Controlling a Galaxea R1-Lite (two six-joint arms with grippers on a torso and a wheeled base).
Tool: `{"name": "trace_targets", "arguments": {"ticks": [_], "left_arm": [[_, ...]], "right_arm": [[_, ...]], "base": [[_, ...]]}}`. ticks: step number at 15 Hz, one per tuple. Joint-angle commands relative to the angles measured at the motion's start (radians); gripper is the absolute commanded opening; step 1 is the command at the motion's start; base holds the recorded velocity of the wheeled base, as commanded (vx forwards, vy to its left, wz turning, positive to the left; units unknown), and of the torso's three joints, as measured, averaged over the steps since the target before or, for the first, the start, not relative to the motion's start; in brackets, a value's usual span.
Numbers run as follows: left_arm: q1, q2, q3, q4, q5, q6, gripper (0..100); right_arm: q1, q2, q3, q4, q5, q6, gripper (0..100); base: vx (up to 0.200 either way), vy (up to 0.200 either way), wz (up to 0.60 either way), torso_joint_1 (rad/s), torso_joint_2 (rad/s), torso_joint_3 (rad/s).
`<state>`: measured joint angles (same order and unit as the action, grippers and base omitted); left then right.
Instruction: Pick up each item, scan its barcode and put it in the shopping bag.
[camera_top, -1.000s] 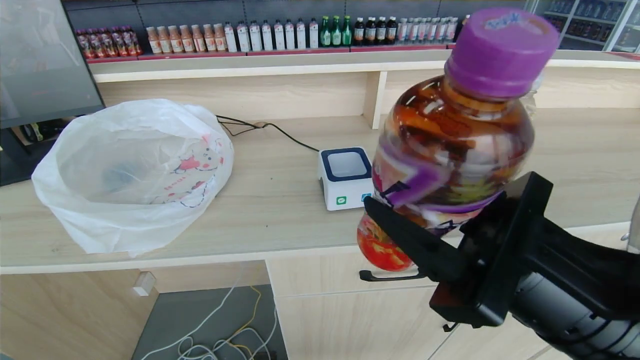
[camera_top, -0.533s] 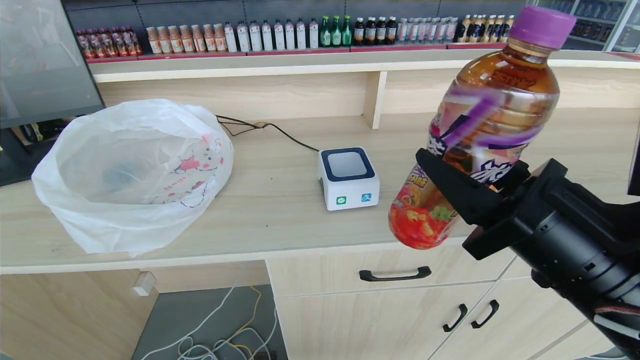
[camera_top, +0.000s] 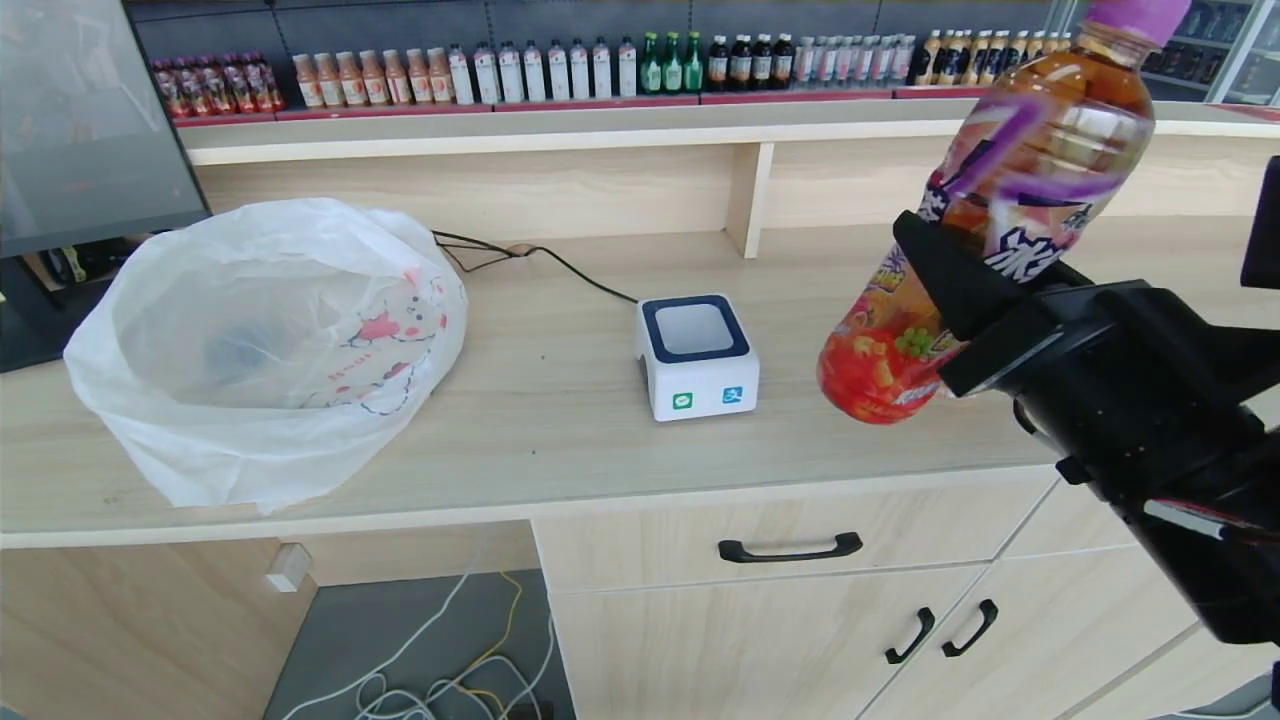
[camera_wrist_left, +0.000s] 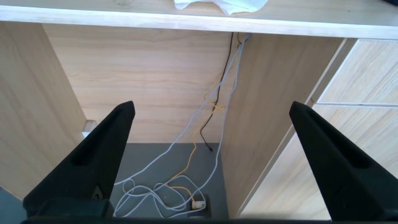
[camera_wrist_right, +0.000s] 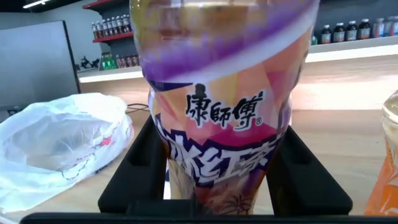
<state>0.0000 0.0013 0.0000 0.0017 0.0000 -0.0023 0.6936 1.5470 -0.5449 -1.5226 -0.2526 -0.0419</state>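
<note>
My right gripper (camera_top: 975, 290) is shut on a tea bottle (camera_top: 985, 215) with a purple cap and a purple and orange label. It holds the bottle tilted in the air above the counter's right side, to the right of the white barcode scanner (camera_top: 696, 355). The right wrist view has the bottle (camera_wrist_right: 227, 106) up close between the fingers (camera_wrist_right: 140, 162). A white plastic shopping bag (camera_top: 265, 340) lies open on the counter at the left. My left gripper (camera_wrist_left: 208, 162) is open below the counter, with nothing between its fingers.
A black cable (camera_top: 530, 258) runs from the scanner to the back wall. A dark monitor (camera_top: 90, 120) stands at the far left. Bottles line the back shelf (camera_top: 560, 72). Drawers with black handles (camera_top: 790, 548) sit under the counter; loose wires (camera_wrist_left: 186, 180) lie on the floor.
The right gripper has carried the bottle to the right and away from the camera, clearing the view of the scanner. The bag and scanner have not moved.
</note>
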Motion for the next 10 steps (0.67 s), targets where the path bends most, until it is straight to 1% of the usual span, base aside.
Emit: {"name": "trace_targets", "arguments": {"ticks": [1,2,6,8,10], "left_arm": [[0.000,0.000,0.000,0.000,0.000,0.001,100],[0.000,0.000,0.000,0.000,0.000,0.001,100],[0.000,0.000,0.000,0.000,0.002,-0.002,100],[0.000,0.000,0.000,0.000,0.000,-0.004,100],[0.000,0.000,0.000,0.000,0.002,-0.005,100]], "right_arm": [[0.001,0.045,-0.032,0.002,-0.017,0.000,0],[0.003,0.048,-0.021,0.002,-0.020,-0.003,0],[-0.006,0.065,-0.073,0.001,-0.022,-0.003,0],[-0.009,0.056,-0.081,0.001,-0.022,-0.003,0],[-0.014,0.025,-0.061,0.001,-0.020,0.000,0]], "base": [[0.000,0.000,0.00,0.000,0.00,0.000],[0.000,0.000,0.00,0.000,0.00,0.000],[0.000,0.000,0.00,0.000,0.00,0.000],[0.000,0.200,0.00,-0.002,0.00,0.005],[0.000,0.200,0.00,0.005,0.00,0.005]]}}
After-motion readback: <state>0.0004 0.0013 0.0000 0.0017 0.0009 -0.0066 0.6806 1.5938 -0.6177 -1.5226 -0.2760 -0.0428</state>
